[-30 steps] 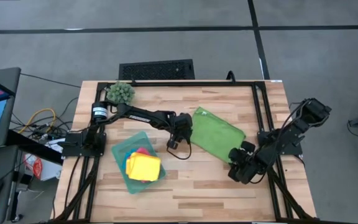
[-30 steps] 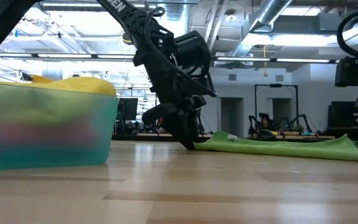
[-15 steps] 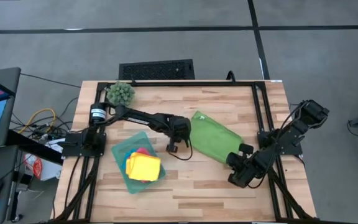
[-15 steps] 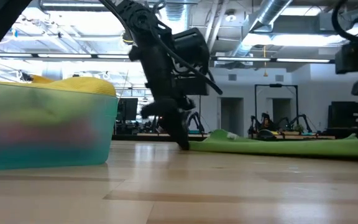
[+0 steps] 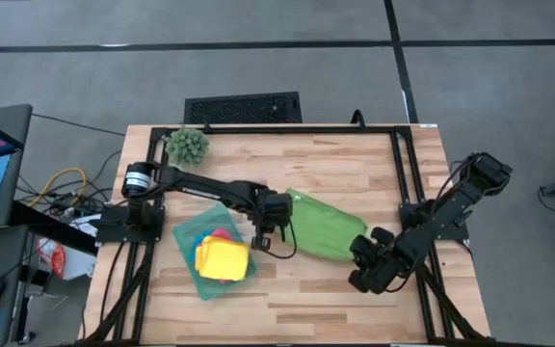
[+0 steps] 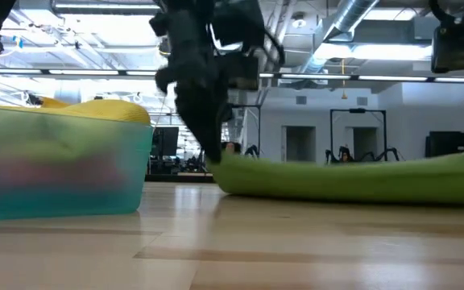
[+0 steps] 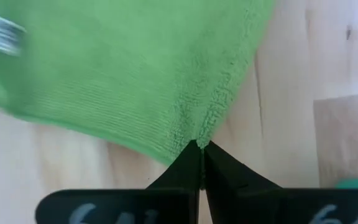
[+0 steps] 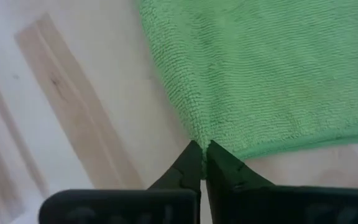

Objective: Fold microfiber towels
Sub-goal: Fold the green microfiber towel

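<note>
While pinching green towel [image 5: 324, 229] corners (apparently lifted) | both arms reach inward

a see-through teal tray [image 5: 189, 275] sits on the wooden table [image 5: 355, 169] toward its left side. a spiky green ball plant [image 5: 187, 145] stands at the far left corner. a black grille [image 5: 243, 107] lies on the floor beyond.

Left arm stretched from far-left base toward the middle, left gripper [image 5: 276, 214] low with jaws pinched closed on the green towel [image 5: 321, 229] corner; right arm folded in from the right edge, right gripper [image 5: 359, 253] low, jaws pinched on the towel's opposite corner.
</note>
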`<state>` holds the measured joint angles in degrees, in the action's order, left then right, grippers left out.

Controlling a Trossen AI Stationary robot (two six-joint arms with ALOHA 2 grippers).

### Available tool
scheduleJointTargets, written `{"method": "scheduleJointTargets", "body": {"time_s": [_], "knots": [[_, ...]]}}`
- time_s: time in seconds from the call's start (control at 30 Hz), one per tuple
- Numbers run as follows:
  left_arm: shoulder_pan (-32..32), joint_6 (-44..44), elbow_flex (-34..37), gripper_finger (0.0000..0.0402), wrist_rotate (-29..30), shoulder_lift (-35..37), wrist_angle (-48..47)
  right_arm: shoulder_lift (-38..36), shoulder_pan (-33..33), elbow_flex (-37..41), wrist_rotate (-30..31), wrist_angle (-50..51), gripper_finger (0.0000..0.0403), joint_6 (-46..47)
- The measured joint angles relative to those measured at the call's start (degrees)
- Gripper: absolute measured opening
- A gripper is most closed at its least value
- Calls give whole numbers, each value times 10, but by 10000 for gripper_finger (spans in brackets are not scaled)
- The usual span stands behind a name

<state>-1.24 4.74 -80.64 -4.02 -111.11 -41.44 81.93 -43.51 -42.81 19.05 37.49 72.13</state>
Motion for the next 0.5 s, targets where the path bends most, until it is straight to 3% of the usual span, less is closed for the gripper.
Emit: {"method": "scheduleJointTargets", "body": {"time_s": [0.27, 0.5], "knots": [[28, 39, -57, 0, 56, 21, 5, -76, 6, -1, 16, 97, 19, 64], [71, 45, -48, 0, 60, 21, 42, -124, 45, -1, 18, 200, 30, 121]]}}
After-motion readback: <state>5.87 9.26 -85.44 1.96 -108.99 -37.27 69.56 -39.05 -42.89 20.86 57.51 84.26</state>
